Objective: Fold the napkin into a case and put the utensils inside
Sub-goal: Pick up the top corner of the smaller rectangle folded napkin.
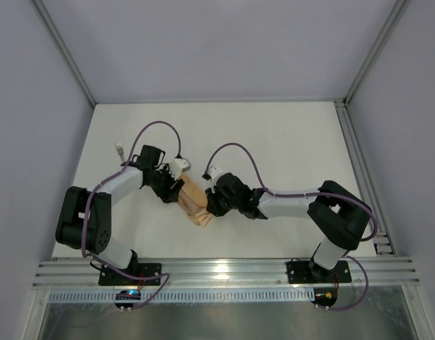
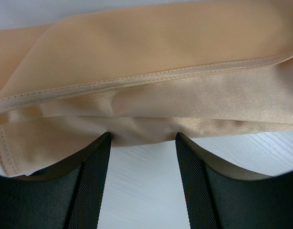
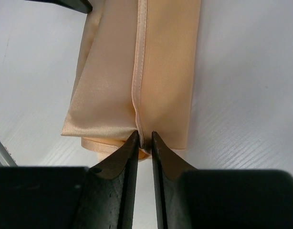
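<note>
The napkin (image 1: 193, 202) lies folded into a narrow peach strip on the white table (image 1: 288, 142), between the two grippers. The right gripper (image 3: 144, 136) meets one short end of the napkin. Its fingers (image 3: 127, 160) are drawn almost together, not yet pinching the stitched hem that runs into the slit between them. The left gripper (image 2: 143, 136) stands wide at the napkin's long side. Its fingertips (image 2: 99, 162) sit just at the lowest fold, and bare table shows between them.
</note>
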You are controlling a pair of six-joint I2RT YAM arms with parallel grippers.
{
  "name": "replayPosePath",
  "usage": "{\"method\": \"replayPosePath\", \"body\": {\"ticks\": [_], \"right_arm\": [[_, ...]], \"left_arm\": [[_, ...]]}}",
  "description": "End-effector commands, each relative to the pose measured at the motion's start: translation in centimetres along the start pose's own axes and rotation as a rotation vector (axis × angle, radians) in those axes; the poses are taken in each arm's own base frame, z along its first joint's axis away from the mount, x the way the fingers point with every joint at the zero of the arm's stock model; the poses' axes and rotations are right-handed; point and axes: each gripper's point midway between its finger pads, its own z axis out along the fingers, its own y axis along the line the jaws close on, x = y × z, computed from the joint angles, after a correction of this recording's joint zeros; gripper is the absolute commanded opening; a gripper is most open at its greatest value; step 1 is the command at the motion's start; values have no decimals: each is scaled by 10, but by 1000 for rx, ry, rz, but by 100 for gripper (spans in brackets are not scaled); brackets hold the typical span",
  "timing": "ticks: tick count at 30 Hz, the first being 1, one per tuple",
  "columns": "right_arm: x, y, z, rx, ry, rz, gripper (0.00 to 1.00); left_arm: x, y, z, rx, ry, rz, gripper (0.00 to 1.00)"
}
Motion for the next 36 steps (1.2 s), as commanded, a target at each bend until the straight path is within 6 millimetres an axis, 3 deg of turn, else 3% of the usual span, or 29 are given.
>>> {"method": "replayPosePath", "body": {"ticks": [1, 8, 17, 23, 36], "right_arm": [[-30, 9, -12, -17, -78, -28, 21], [-28, 8, -13, -10, -56, -28, 15], [-41, 14, -17, -27, -75, -39, 11], [-48, 23, -16, -63, -75, -48, 11], [-46, 23, -5, -72, -61, -48, 11]], "left_arm": [[-12, -8, -5, 25, -55, 12, 59], [-8, -6, -1, 23, -37, 10, 57], [-9, -5, 2, 26, -39, 4, 53], [-10, -9, 5, 45, -42, -6, 37], [-14, -12, 9, 66, -46, -14, 22]]}}
